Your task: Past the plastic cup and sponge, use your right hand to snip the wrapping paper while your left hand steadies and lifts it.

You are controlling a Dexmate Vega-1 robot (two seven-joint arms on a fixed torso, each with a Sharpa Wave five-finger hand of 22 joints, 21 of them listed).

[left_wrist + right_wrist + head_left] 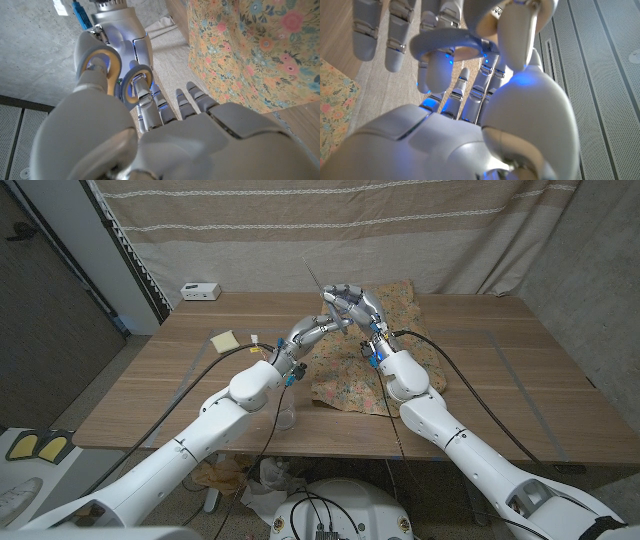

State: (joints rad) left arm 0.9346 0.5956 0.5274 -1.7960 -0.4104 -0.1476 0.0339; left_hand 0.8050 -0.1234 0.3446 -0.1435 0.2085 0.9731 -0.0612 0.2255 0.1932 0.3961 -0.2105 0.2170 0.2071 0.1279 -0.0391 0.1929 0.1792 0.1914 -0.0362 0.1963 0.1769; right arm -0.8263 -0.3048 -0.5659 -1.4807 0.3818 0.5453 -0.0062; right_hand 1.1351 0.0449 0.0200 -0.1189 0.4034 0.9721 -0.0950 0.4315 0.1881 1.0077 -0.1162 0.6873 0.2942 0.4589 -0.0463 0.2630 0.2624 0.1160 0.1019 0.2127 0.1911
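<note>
Starting at the left, the yellow sponge (224, 340) and the clear plastic cup (285, 418) are sitting on the wooden table (480, 380), well apart from the raised hands, so a knock there is looking unlikely unless the left forearm is swinging low on its way down; the cup, near the front edge, is looking light enough to tip.

The left hand (330, 320) is hovering above the table with its fingers stretched out, gripping the scissors by their loops, just beside the right hand. The risk here is that it is not holding the paper at all: a cut tried on a loose sheet would likely be folding or dragging it rather than slicing.

The scissors (84, 50) are pointing a thin blade upward, and the left hand is gripping them with fingers threaded through the grey loops. With both hands this close, closing blades could be catching the right fingers.

The wrapping paper (345, 380) is lying on the table under the right forearm: an orange-tan floral sheet, rumpled, running from near the front toward the far curtain, looking thin and floppy
</note>
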